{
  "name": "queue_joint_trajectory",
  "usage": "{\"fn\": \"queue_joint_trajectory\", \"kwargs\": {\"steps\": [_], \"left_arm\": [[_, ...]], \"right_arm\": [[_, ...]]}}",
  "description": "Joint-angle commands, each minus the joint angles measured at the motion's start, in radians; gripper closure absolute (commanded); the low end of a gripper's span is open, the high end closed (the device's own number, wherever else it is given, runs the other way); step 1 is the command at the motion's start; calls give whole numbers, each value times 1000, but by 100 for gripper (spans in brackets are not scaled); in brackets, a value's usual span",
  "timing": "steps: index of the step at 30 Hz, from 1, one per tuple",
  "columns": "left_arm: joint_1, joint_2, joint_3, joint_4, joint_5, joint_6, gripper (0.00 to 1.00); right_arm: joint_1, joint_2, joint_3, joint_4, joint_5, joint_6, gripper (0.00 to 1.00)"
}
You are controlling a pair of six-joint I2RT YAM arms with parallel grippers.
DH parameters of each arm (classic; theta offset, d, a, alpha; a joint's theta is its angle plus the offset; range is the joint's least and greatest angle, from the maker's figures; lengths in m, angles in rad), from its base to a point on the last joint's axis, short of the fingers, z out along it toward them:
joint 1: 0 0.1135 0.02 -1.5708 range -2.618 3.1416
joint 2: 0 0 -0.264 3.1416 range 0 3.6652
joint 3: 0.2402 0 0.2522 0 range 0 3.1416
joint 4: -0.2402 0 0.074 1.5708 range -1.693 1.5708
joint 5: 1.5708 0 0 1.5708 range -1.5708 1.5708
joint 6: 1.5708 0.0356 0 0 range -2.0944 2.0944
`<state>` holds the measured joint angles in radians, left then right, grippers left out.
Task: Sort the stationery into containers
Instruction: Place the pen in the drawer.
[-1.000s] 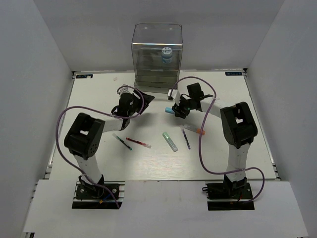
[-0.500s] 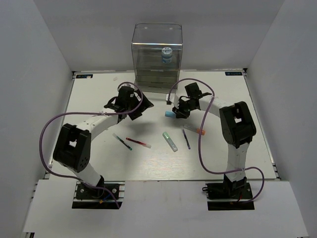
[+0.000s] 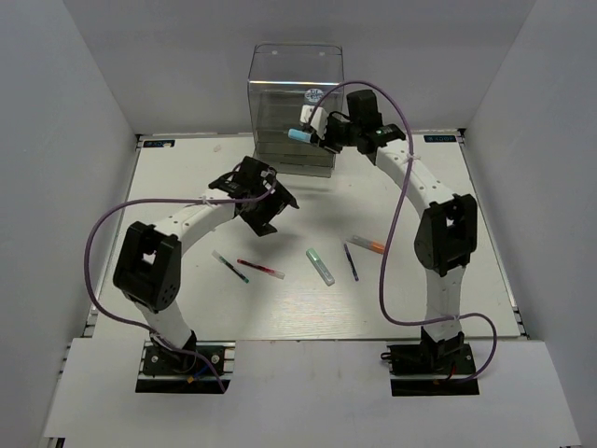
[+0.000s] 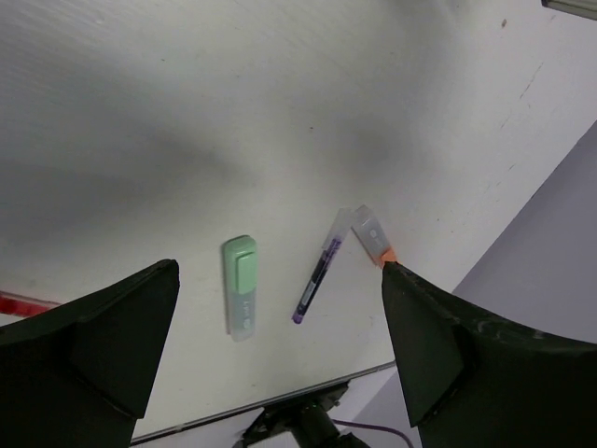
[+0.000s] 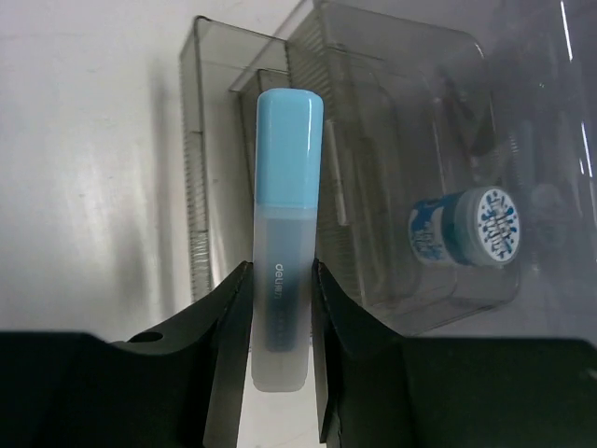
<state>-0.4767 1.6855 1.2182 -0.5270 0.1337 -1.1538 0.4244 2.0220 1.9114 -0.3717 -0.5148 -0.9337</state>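
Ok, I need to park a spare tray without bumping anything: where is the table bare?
Bare: the near strip of table, between the row of pens and the near edge; also the far-left corner, between the clear cabinet and the table's left edge. Crowded: the middle band, where green-tipped pen, red pen, green-white highlighter, dark pen and orange-capped marker lie.

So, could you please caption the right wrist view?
Right gripper holds a light blue marker before the clear drawer cabinet.

Left arm [image 3: 191,219] low, jaws wide; right arm [image 3: 410,177] outstretched, jaws clamped.
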Motion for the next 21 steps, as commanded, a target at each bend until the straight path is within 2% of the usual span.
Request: {"fn": "queue_joint_trajectory", "kwargs": {"steps": [1,5,11,12,14,17,21], "left_arm": [[-23,54,121,-167,17,-67,0],[-62,108,187,-231,17,-78,0],[-112,147,224,-301,7,-96,0],[-112,148,233,-301,7,-96,0],[-137,160,233,-312,7,-119,0],[-166,180,242,-323,7,-150,0],[-195,233,271,-346,18,-172,0]], "right_arm": [[4,125,79,2,55,-49,100],[5,188,135,11,76,-83,100],[11,225,112,94,122,-97,100],[10,227,109,105,137,-91,95],[10,219,88,140,150,-54,70],[7,170,25,168,141,-28,55],[1,77,-121,252,107,-17,46]]}}
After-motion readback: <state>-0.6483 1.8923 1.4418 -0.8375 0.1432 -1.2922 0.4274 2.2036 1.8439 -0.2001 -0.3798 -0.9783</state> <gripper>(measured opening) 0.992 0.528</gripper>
